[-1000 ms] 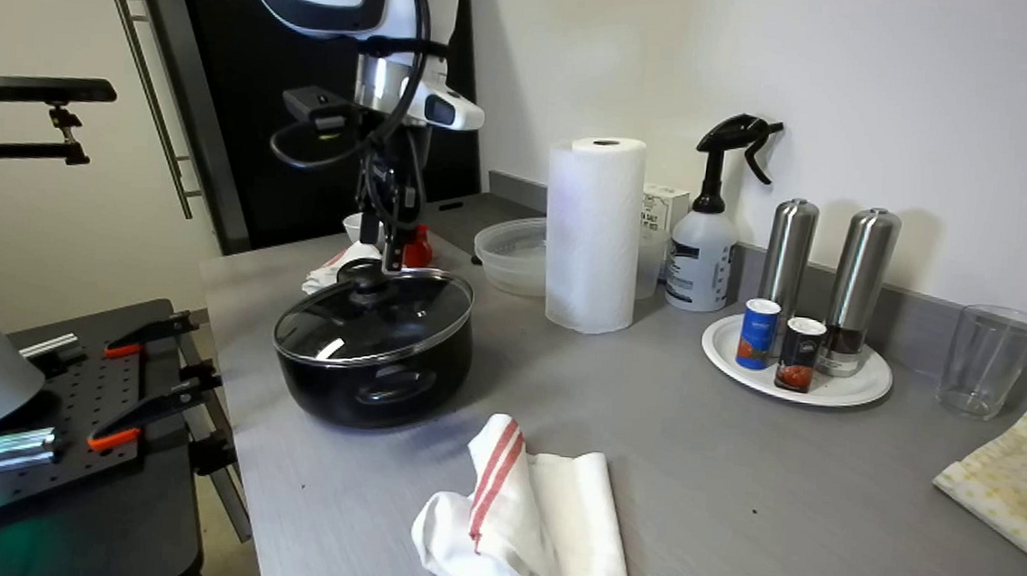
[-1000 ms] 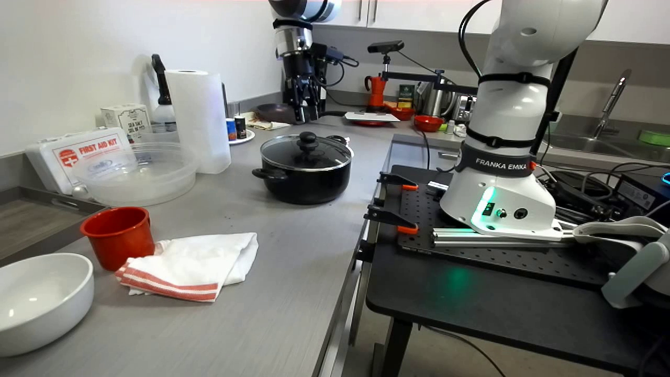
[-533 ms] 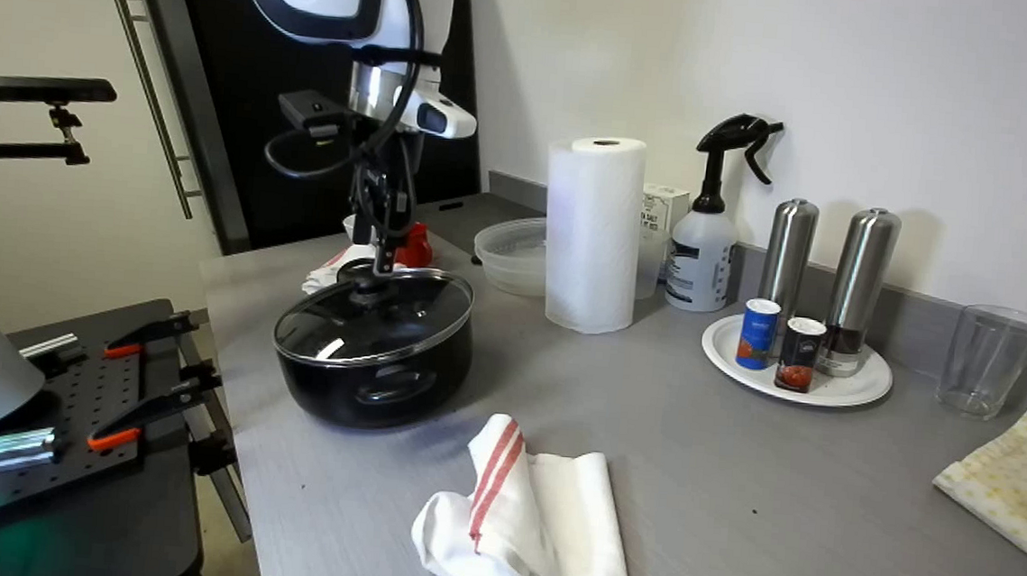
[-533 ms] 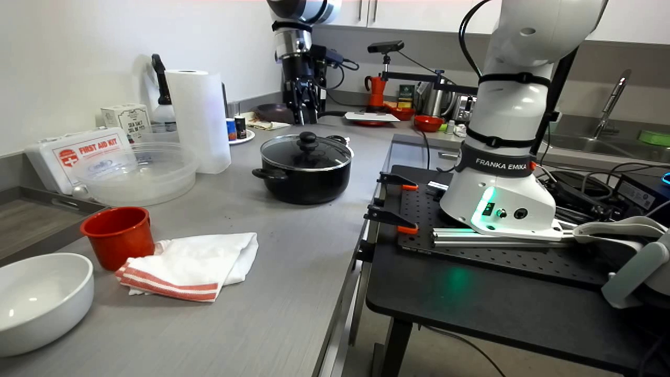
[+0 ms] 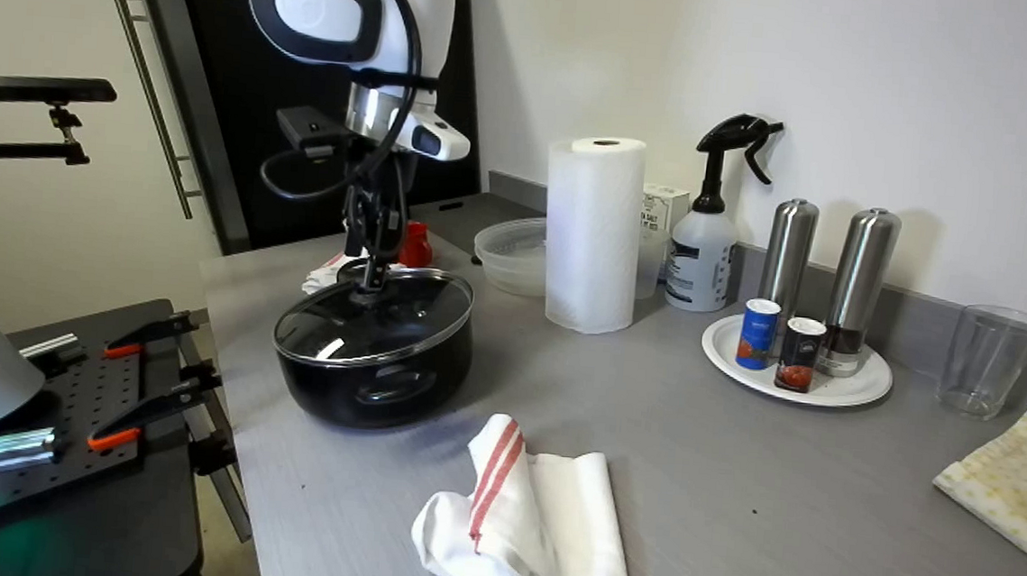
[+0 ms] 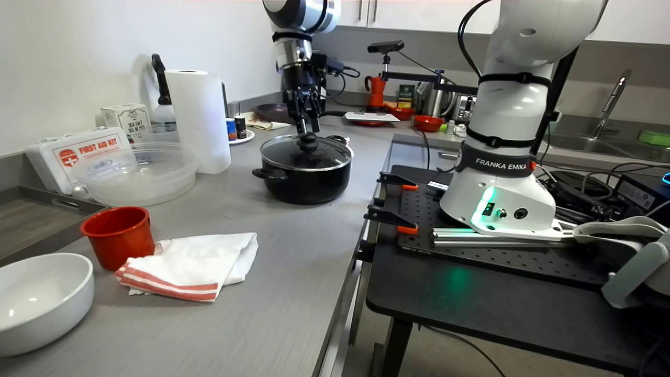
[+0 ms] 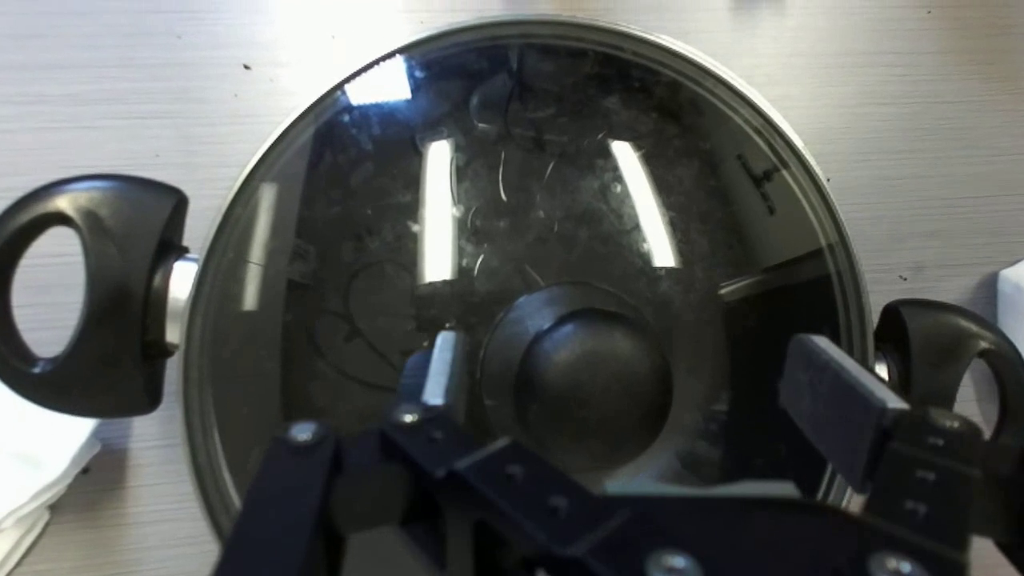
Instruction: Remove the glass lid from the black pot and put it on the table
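Note:
The glass lid (image 5: 412,322) with its dark centre knob (image 6: 309,142) lies flat on the black pot (image 5: 352,394) in both exterior views. The lid (image 7: 544,208) also fills most of the wrist view. The pot stands on the grey table (image 5: 698,491) near its edge. My gripper (image 6: 309,129) is open and points down over the lid's knob. In the wrist view, the gripper's fingers (image 7: 636,384) stand wide apart on either side of the knob, with gaps on both sides. The left finger is nearer to the knob. In an exterior view the gripper (image 5: 371,280) partly hides the knob.
A striped towel (image 5: 534,515) lies near the pot. A paper-towel roll (image 5: 594,239), a clear plastic container (image 6: 141,178) and a white plate (image 5: 831,396) with shakers stand toward the wall. A red mug (image 6: 118,238), white bowl (image 6: 47,303) and white cloth (image 6: 199,262) are also there.
My gripper has moved down, mostly over the last half second, and its fingertips are now close to the knob. The lid and pot have not moved.

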Controlling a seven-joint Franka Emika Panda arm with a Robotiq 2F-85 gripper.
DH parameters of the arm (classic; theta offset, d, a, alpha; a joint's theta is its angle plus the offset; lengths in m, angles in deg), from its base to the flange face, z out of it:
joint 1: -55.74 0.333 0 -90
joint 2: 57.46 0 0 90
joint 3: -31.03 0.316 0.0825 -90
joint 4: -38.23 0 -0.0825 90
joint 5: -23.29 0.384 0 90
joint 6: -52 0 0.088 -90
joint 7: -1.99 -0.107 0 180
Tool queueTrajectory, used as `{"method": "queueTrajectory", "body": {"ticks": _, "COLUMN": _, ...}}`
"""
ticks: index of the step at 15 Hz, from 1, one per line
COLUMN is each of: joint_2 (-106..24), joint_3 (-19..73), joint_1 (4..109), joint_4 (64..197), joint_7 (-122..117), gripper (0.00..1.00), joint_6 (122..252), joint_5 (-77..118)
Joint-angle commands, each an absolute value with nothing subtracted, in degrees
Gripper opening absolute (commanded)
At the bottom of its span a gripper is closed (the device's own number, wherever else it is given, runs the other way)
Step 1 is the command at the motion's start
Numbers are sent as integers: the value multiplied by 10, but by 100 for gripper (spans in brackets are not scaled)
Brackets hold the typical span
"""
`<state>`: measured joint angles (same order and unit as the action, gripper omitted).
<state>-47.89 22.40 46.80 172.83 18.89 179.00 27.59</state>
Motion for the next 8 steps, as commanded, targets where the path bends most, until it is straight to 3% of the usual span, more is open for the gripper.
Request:
{"method": "queueTrajectory", "body": {"ticks": 1, "joint_2": -461, "joint_3": 231, "joint_1": 460, "joint_4": 1723, "joint_7": 183, "gripper": 100, "joint_6": 1795, "joint_5": 292}}
{"method": "queueTrajectory", "body": {"ticks": 3, "joint_2": -456, "joint_3": 232, "joint_1": 458, "joint_4": 1723, "joint_7": 183, "gripper": 74, "joint_6": 1796, "joint_5": 293}}
{"method": "queueTrajectory", "body": {"ticks": 8, "joint_2": -453, "joint_3": 233, "joint_1": 455, "joint_4": 1723, "joint_7": 184, "gripper": 36, "joint_6": 1798, "joint_5": 293}}
